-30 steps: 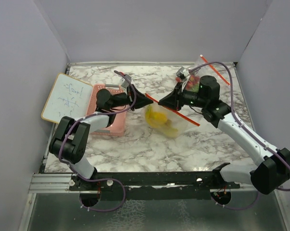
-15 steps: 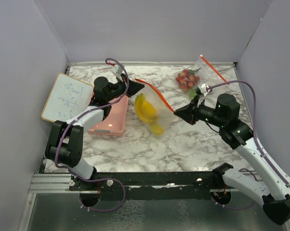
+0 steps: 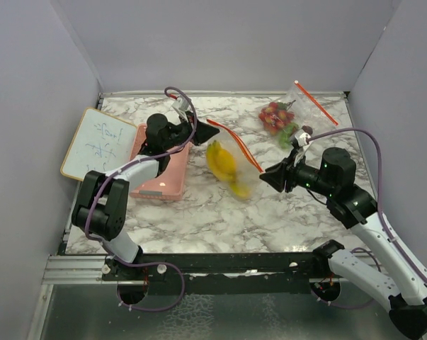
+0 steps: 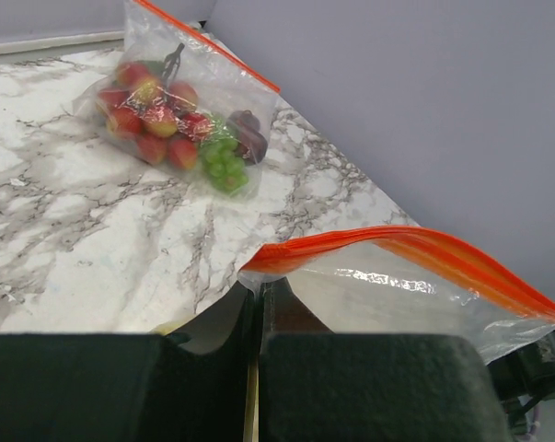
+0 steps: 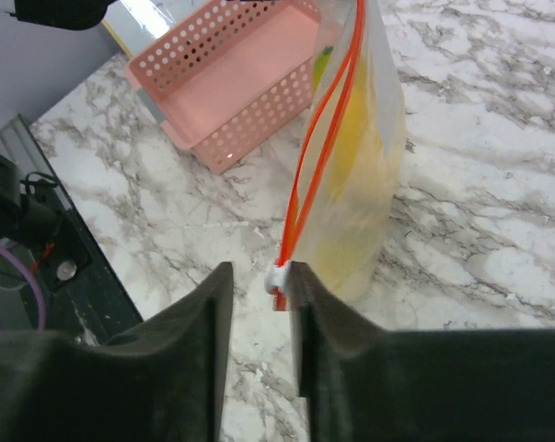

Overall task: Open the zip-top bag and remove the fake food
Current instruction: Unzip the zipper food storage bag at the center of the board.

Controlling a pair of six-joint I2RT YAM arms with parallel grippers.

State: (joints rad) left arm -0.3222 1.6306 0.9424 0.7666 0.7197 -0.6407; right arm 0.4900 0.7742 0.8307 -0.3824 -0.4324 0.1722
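I am clamping my left tool (image 4: pixel 259 293) on a corner of the zip-top bag (image 4: pixel 397 287) to hold its mouth taut, while my right tool (image 5: pixel 261 273) is sitting slack around the slider (image 5: pixel 279 276) between its fingers.

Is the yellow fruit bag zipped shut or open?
Open: in the right wrist view the two orange zip strips of the bag stand apart beyond the slider.

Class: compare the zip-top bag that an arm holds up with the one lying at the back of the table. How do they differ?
The held bag is raised on edge, pinched by the left gripper; the far bag lies flat, untouched. The held bag carries yellow pieces; the far bag holds small red-and-yellow apples and green grapes. Both are clear plastic with an orange zip strip.
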